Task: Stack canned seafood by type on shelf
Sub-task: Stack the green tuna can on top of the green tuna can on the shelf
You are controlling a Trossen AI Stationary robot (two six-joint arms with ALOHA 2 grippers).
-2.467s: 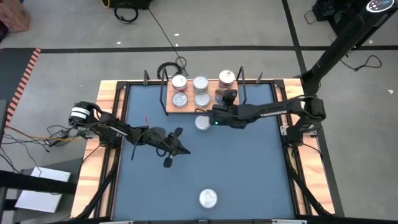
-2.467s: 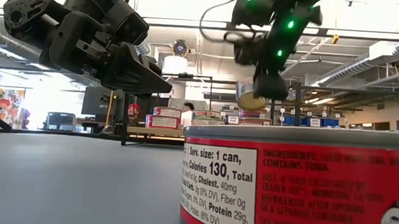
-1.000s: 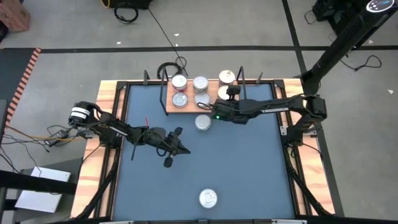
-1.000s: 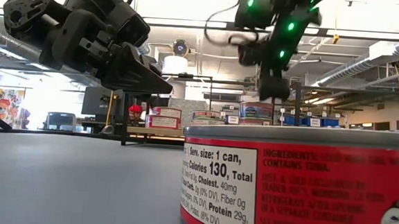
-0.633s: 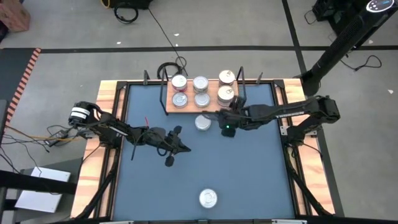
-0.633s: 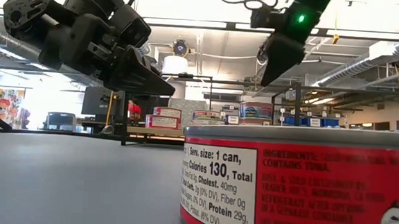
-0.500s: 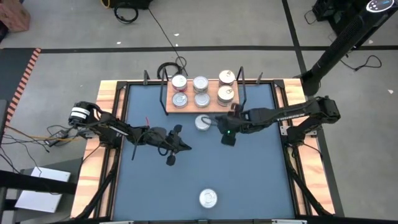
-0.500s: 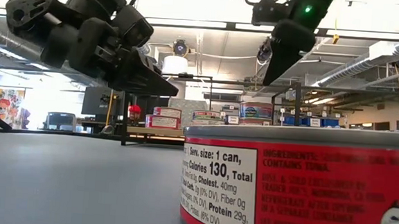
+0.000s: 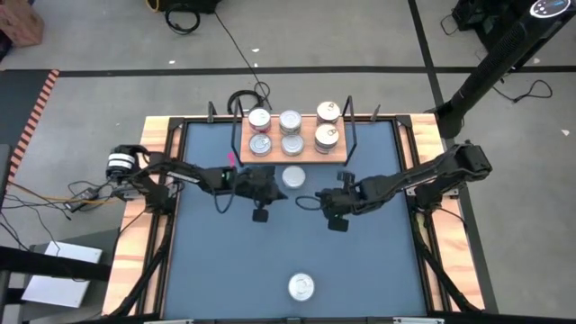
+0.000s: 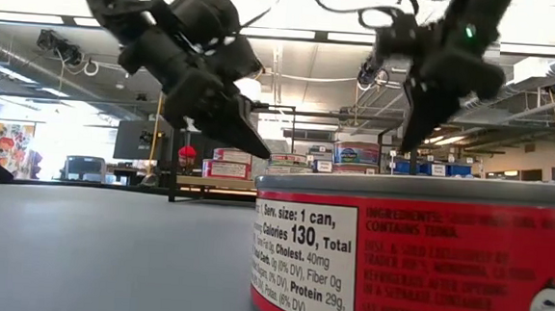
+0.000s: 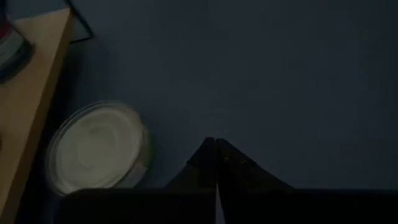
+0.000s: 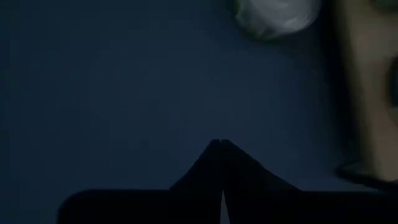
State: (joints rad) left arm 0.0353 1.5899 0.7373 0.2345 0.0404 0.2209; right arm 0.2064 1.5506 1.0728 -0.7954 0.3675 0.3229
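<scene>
More than six tins of canned seafood stand on the light wooden shelf (image 9: 292, 155) in two rows, among them one at the right end (image 9: 327, 137). One loose silver-lidded tin (image 9: 293, 177) rests on the blue table just in front of the shelf, and another (image 9: 301, 287) sits near the front edge. My left gripper (image 9: 281, 192) is shut and hangs just on the near side of the loose tin (image 11: 96, 146). My right gripper (image 9: 304, 200) is shut above the table, near-right of that tin (image 12: 277, 15). Neither touches anything.
Thin black wire uprights (image 9: 353, 135) stand at the shelf's ends. In the low view a red-labelled tin (image 10: 416, 260) fills the foreground. A wooden rim (image 9: 160, 135) frames the blue table. Open blue surface lies between the grippers and the front tin.
My right gripper has drawn back from the shelf's right end toward the near edge and has come lower; its fingers have shut, and a tin stays on the shelf. My left gripper has swung toward the table's far right, up to the loose tin.
</scene>
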